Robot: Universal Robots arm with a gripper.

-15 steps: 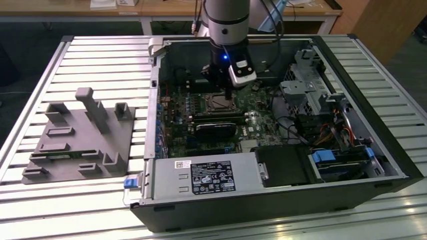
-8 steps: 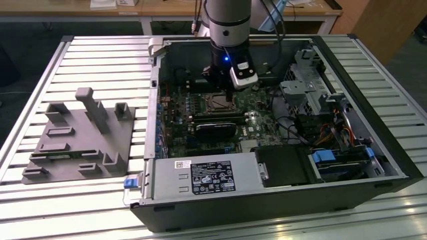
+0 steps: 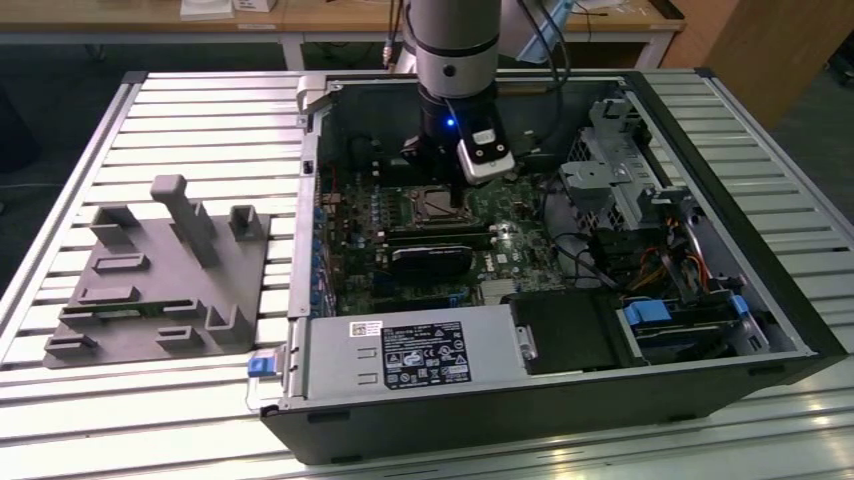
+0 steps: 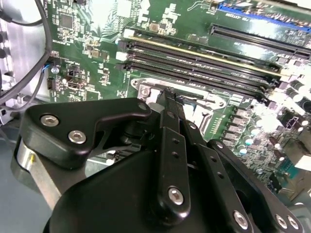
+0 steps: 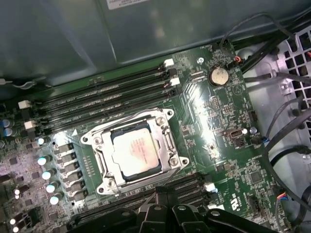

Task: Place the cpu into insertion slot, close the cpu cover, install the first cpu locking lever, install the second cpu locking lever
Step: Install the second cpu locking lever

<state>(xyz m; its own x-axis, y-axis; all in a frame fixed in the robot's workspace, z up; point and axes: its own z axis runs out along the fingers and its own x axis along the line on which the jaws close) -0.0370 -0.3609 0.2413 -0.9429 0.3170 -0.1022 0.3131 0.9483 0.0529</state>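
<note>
Open computer case (image 3: 561,400) lies on its side on a slatted metal table (image 3: 160,100), motherboard (image 5: 214,126) facing up. Grey fixture block (image 3: 160,275) sits on the table to the exterior view's left of the case, close beside it.

cpu (image 5: 137,153) is seated flat in the insertion slot (image 5: 99,162): dull silver-grey square top, pale reflection across it, faint print not read. Being square it has no long axis; its edges run parallel to the socket rim and roughly in line with the neighbouring black memory slots (image 5: 102,99).

cpu cover (image 5: 165,141) lies down over the chip, a thin silvery frame whose window shows the chip's top. Locking levers can be seen at the frame's edges.

Arm stands upright over the board; gripper (image 3: 461,180) hangs just above the socket in the exterior view. In the second wrist view the black gripper linkage (image 4: 170,160) blocks the fingertips, so apart or together: cannot tell
</note>
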